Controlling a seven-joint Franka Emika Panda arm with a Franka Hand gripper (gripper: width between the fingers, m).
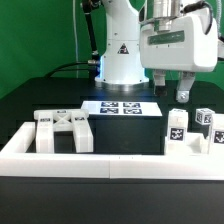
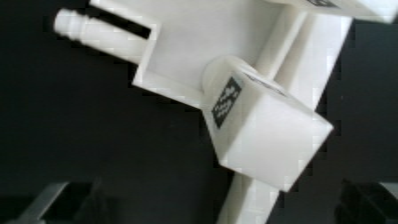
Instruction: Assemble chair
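The chair lies as loose white tagged parts. At the exterior view's right stand upright posts [image 1: 176, 128] and a tagged block [image 1: 205, 119]. A cross-braced frame [image 1: 62, 131] rests at the left. My gripper [image 1: 172, 94] hangs just above the right-hand parts, open and holding nothing. In the wrist view a flat panel with pegs [image 2: 196, 55], a tagged block [image 2: 267, 125] and a thin white post [image 2: 267, 195] fill the picture below the gripper [image 2: 214, 208]. The dark fingertips [image 2: 43, 205] show only at the corners, far apart and clear of the parts.
A long low white border wall [image 1: 110, 162] runs along the front and up the left side. The marker board [image 1: 120, 107] lies flat in front of the robot base [image 1: 120, 55]. The table top is black.
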